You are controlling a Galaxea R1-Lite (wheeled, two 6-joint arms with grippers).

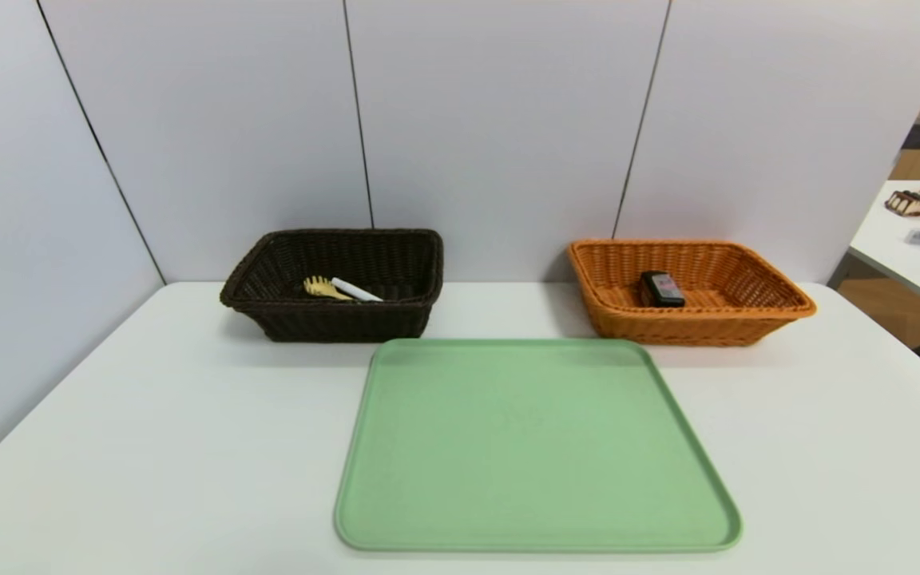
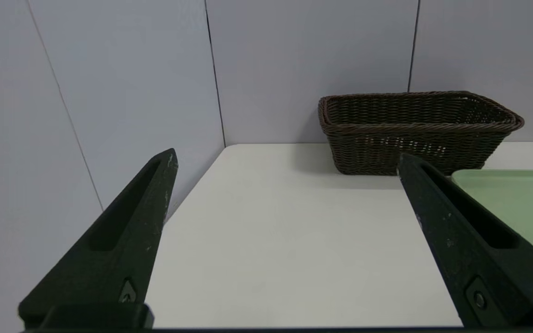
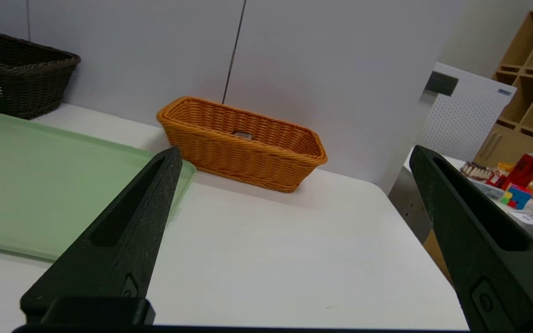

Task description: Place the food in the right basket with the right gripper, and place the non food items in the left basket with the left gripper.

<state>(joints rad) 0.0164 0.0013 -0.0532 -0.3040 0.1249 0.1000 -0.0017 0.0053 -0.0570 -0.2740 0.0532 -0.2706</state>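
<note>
White surface (image 1: 148, 447) w/ a green tray (image 1: 536, 447) in the middle near the front, nothing on it. Behind the tray, up against the grey wall panels, 2 wicker baskets set well apart: dark brown basket (image 1: 332, 283) on the robot's left, orange basket (image 1: 691, 291) on its right.

In the dark one lie a yellow pasta spoon (image 1: 321, 287) and a white marker (image 1: 356, 290), side by side & touching or nearly so, marker just right of the spoon head; spoon's handle can't be made out. In the orange one a small black carton (image 1: 661, 288) w/ a pinkish label sits on the basket floor, toward the left half.

Neither arm shows from the head cam. Left pincer (image 2: 285, 159) seen from its own wrist cam: 2 pointed black fingers (image 2: 123, 231) spread wide apart, nothing between them, hanging over bare surface at the left-front, aimed about level toward the dark basket, well short of it. Right pincer (image 3: 294, 155) likewise: fingers (image 3: 123, 231) wide apart, holding nothing, over bare surface right of the tray, orange basket further off ahead.

Off to the right, a 2nd white table (image 1: 907, 247) w/ mixed clutter — small colourful bits, red can; wooden cubby shelves (image 3: 530, 83) beyond it
</note>
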